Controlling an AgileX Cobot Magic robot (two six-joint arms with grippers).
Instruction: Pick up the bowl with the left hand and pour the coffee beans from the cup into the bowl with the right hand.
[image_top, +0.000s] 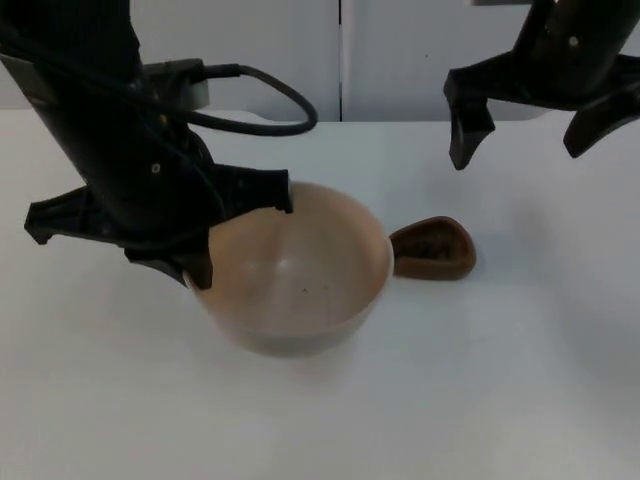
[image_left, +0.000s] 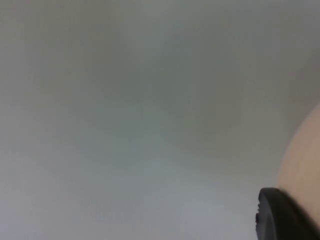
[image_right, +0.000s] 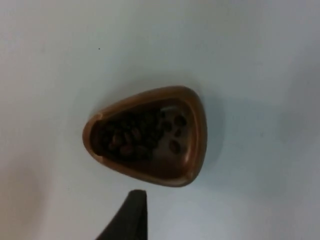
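Observation:
A wide beige bowl (image_top: 310, 275) is in the middle of the table, with my left gripper (image_top: 240, 232) shut on its left rim. The bowl's outer wall (image_left: 305, 160) curves up beside one black fingertip (image_left: 280, 215), and the table beneath looks far off. A small brown, rounded-triangle cup (image_top: 432, 248) stands on the table just right of the bowl, holding dark coffee beans (image_right: 135, 137). My right gripper (image_top: 525, 135) hangs open above and behind the cup, touching nothing. One of its fingertips (image_right: 132, 210) points toward the cup (image_right: 192, 150).
The white table top (image_top: 520, 380) stretches to the front and right of the bowl and cup. The grey partition wall (image_top: 400, 50) closes the far edge.

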